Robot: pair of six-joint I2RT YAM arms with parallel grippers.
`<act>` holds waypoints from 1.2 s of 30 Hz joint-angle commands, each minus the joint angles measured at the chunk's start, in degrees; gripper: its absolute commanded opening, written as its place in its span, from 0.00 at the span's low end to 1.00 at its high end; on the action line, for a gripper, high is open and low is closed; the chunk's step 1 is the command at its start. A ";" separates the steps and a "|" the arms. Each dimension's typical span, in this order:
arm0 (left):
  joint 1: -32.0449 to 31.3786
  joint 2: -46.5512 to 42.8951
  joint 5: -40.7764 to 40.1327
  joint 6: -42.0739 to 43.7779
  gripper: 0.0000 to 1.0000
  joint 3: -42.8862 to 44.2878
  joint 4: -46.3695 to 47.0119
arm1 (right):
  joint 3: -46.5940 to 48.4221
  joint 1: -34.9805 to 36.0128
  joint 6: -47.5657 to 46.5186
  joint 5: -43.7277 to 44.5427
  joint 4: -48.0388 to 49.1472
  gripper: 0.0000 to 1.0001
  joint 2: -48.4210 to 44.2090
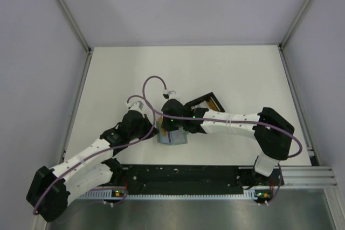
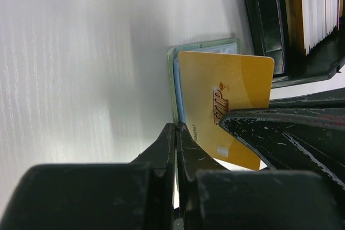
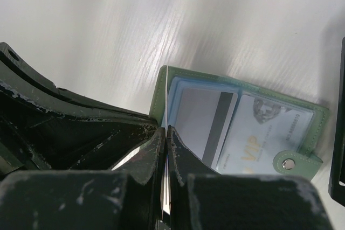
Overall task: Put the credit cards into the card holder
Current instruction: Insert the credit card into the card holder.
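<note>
The yellow card (image 2: pixel 226 100) is clamped in the right tool (image 3: pixel 166 131), with the open card holder (image 3: pixel 308 160) seen just ahead; the left tool (image 2: pixel 176 131) is pressed together.

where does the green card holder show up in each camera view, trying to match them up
Top external: card holder sits mid-picture, a little below the middle.
Left wrist: card holder is at upper middle, only its green edge showing behind the yellow card.
Right wrist: card holder lies open, centre to right.
Shared landmark: the black box, close beside it in every view.
</note>
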 commanded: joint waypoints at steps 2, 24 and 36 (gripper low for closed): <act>0.17 -0.95 -0.64 0.52 0.00 -0.59 1.52 | 0.62 0.68 1.81 1.40 3.16 0.00 -2.22; 0.09 -0.78 -0.64 0.61 0.00 -0.68 1.96 | 2.29 0.68 0.31 7.38 -5.46 0.00 -0.02; 0.17 -0.95 -0.64 0.52 0.00 -0.86 1.78 | 0.62 0.77 3.91 2.90 2.18 0.00 -3.36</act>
